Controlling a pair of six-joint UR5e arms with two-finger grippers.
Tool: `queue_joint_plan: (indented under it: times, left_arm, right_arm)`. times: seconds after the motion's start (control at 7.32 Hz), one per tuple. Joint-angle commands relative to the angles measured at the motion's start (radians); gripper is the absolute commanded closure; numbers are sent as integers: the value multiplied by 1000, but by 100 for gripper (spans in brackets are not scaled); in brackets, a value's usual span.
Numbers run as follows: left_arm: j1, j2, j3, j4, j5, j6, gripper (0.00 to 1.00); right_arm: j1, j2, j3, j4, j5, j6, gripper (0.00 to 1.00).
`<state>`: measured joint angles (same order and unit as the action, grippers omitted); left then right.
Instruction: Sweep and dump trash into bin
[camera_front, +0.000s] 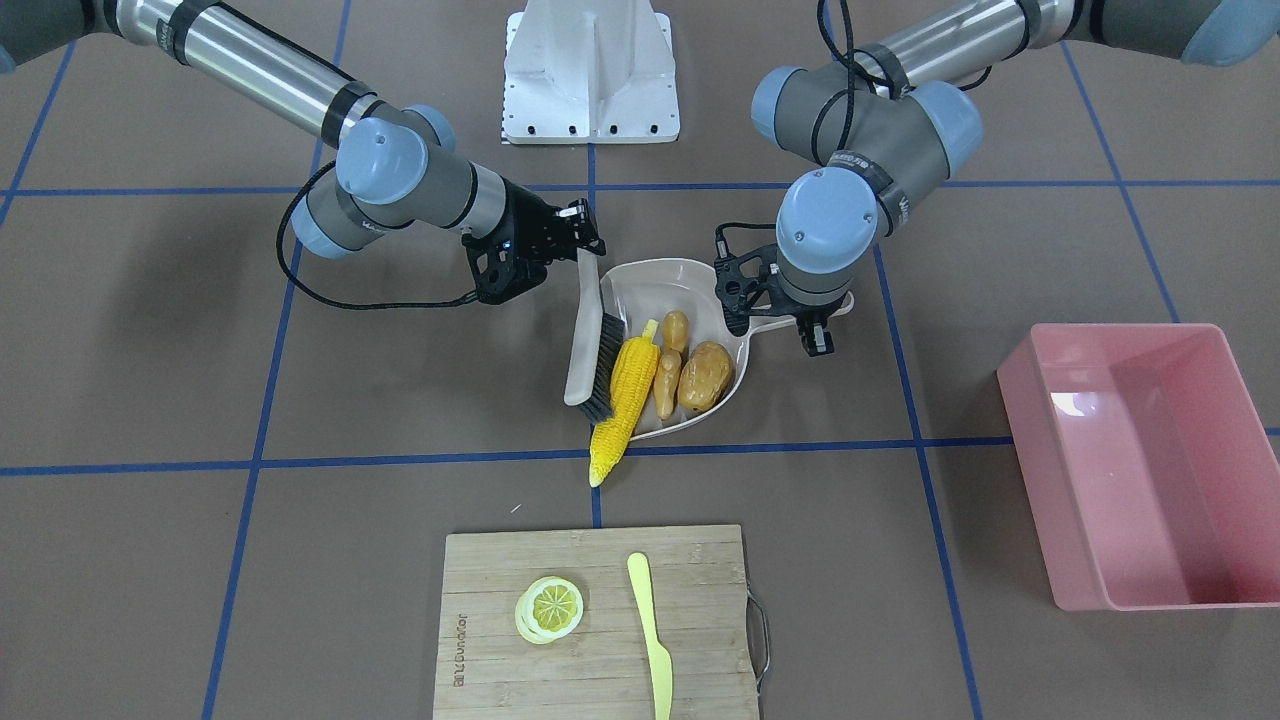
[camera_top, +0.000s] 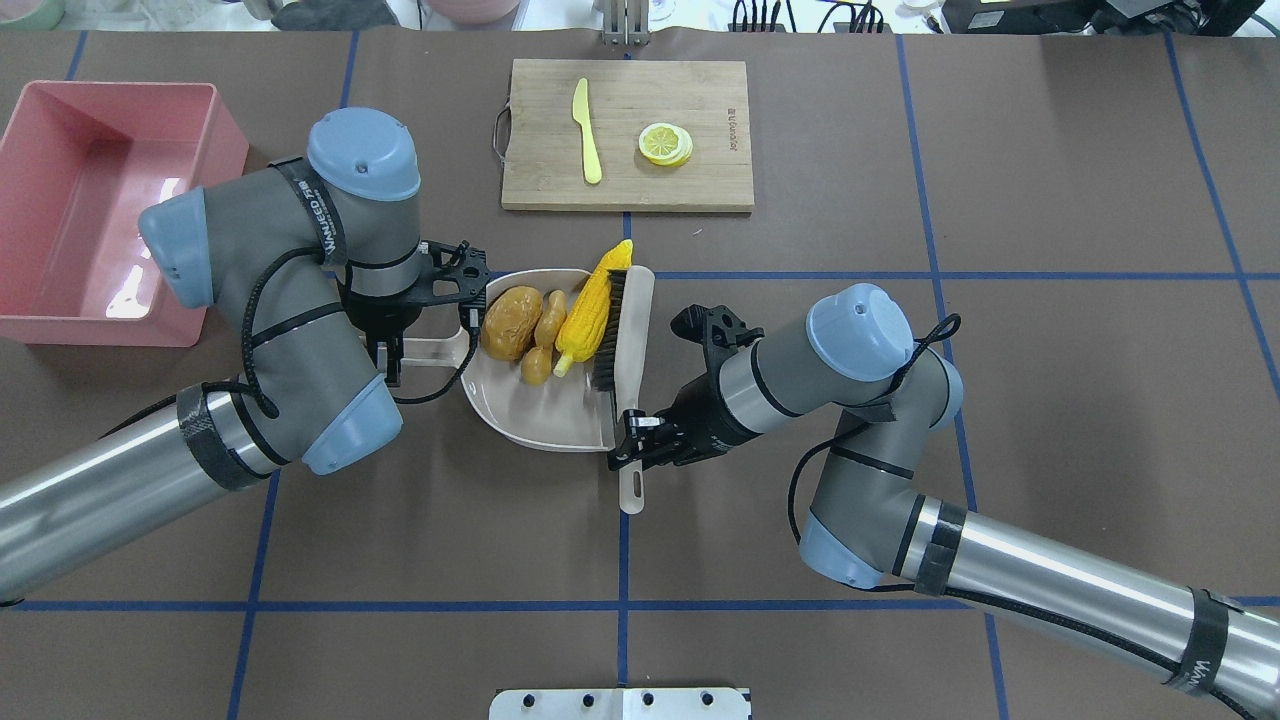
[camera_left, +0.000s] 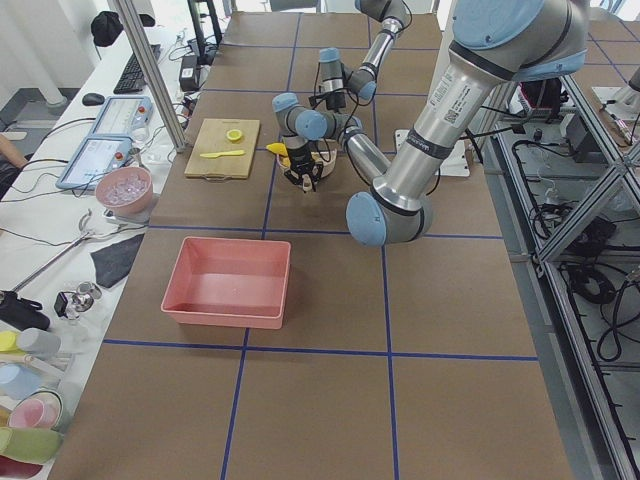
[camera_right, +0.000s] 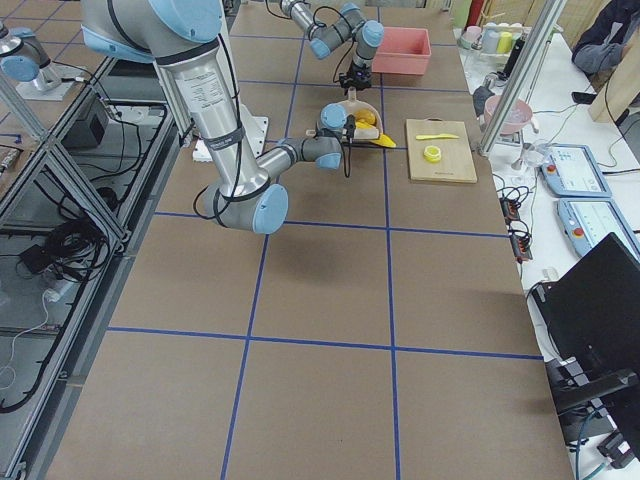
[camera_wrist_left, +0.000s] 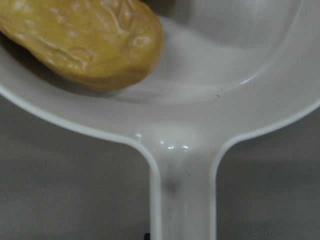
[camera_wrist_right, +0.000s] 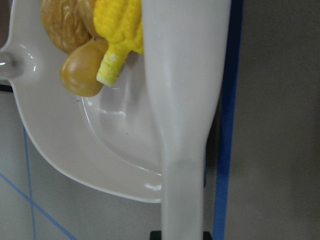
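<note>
At the far left, the large pink rectangular plastic tub (camera_top: 90, 230) is sitting well apart from everything else. My left gripper (camera_top: 392, 360) is clamping the long handle of the beige plastic dustpan (camera_top: 530, 420). Inside the pan I'm seeing the brown toy potato (camera_top: 512, 322), the knobbly tan ginger root (camera_top: 545, 335) and the yellow corn cob (camera_top: 590, 310) lying side by side, with the cob's tip overhanging the far lip. My right gripper (camera_top: 640, 440) is squeezing the beige hand brush (camera_top: 635, 320), whose dark bristles are touching the cob.

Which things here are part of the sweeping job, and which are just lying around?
Job: corn cob, ginger root, potato, dustpan, brush, pink bin.
Lying about: cutting board, lemon slice, yellow knife.
</note>
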<state>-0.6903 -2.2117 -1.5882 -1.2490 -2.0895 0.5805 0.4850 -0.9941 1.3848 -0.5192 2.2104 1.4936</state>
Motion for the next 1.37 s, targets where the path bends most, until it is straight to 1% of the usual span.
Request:
queue_joint_plan:
  times: [0.0, 0.14, 0.41, 0.55, 0.68, 0.82, 0.96, 1.23]
  left_arm:
    - [0, 3, 1, -3, 11, -4, 100]
    - [0, 3, -1, -6, 19, -5, 100]
    - [0, 6, -1, -15, 20, -7, 100]
    - [-2, 12, 1, -45, 26, -10, 100]
    - [-2, 15, 1, -58, 32, -11, 100]
    - [-2, 15, 1, -59, 32, -22, 100]
    - [0, 18, 1, -91, 35, -37, 100]
    - [0, 26, 1, -96, 39, -39, 100]
  right_arm:
    - [-3, 3, 0, 1, 5, 5, 100]
    - [0, -7, 13, -2, 18, 8, 100]
    - [61, -32, 42, -30, 101, 13, 100]
    - [82, -40, 68, -66, 115, 4, 100]
    - [93, -43, 72, -77, 117, 2, 100]
    - [115, -47, 74, -79, 130, 4, 100]
    - [121, -54, 76, -79, 133, 2, 100]
    - [127, -75, 76, -78, 135, -12, 100]
